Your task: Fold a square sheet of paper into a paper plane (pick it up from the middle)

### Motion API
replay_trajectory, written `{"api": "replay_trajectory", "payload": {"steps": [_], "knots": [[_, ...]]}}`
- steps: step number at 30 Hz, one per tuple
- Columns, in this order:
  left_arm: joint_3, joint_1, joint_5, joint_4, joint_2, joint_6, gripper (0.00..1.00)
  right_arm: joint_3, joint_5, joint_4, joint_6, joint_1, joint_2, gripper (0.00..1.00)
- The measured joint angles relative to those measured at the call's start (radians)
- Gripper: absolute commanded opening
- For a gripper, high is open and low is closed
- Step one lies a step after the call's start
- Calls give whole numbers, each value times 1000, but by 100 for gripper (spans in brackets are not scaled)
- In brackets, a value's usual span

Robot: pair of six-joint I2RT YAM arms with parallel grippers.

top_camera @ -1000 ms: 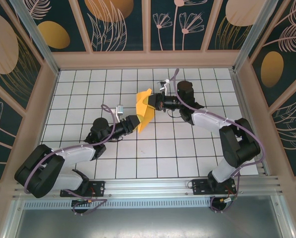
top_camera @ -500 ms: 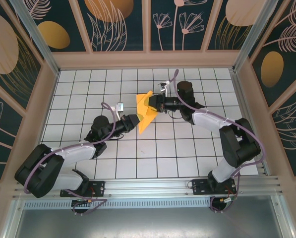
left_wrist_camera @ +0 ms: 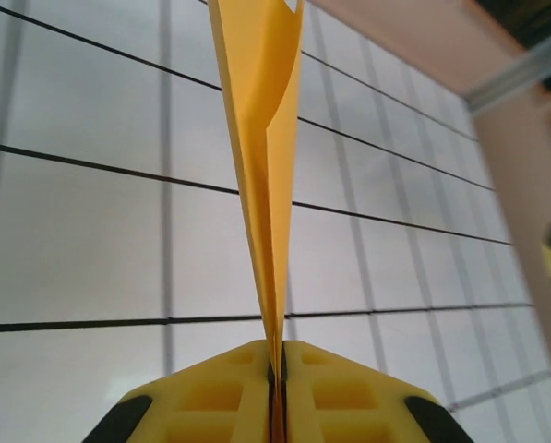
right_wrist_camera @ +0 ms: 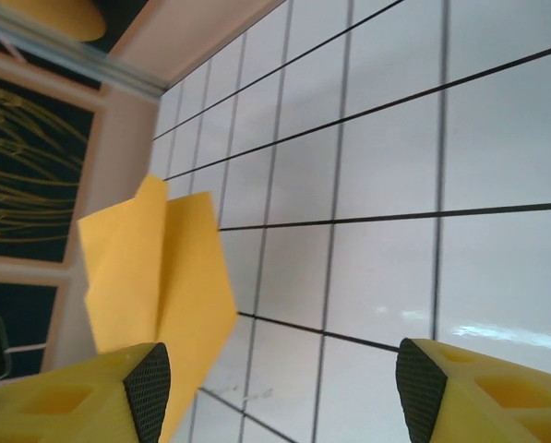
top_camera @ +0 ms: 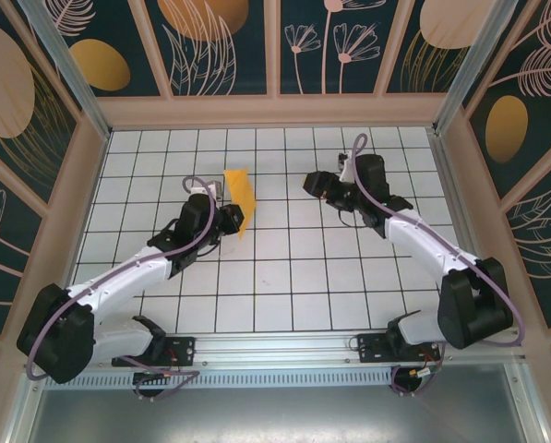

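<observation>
The paper (top_camera: 239,197) is folded into a narrow, layered strip and sits in the grip of the left fingers (top_camera: 228,219), over the left half of the desk (top_camera: 284,277), towards the far side. From the top view it reads as a slim orange-yellow blade, one end at the fingers and the other pointing away from the arm bases. In the left wrist view the paper (left_wrist_camera: 257,148) is seen edge-on (almost a single line low down, spreading into two layers higher up), and the yellow fingertips (left_wrist_camera: 224,392) are pressed flat together on its near edge, with no gap beyond the sheet itself. Whether the far tip touches the tiles I cannot tell.

The right fingers (top_camera: 313,183) are well apart from the paper, right of the middle of the desk at much the same depth, turned towards it. In the right wrist view their black pads (right_wrist_camera: 149,392) stand wide with nothing between them but white grid tiles. The paper (right_wrist_camera: 160,268) shows there beyond the left-hand pad as a broad folded face with one crease down it, against the wooden frame at the desk's edge
</observation>
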Motion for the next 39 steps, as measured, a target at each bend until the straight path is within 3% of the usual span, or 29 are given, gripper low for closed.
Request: {"api": "replay_trajectory", "payload": {"steps": [8,13,19,28,34,39], "knots": [[177,-46,-417,-414,153,96,11,-101,186,-66,-5,0,-29,69],[235,-92,-510,-511,310,100,13,-104,224,-72,1,0,-29,69],[284,-126,-481,-508,446,101,19,-108,245,-73,18,0,-29,69],[303,-130,-342,-394,534,104,48,-118,249,-74,29,0,-27,69],[281,-127,-248,-311,501,117,66,-120,249,-74,27,14,-12,67],[168,-56,-137,-227,314,109,78,-92,281,-81,18,134,52,58]]}}
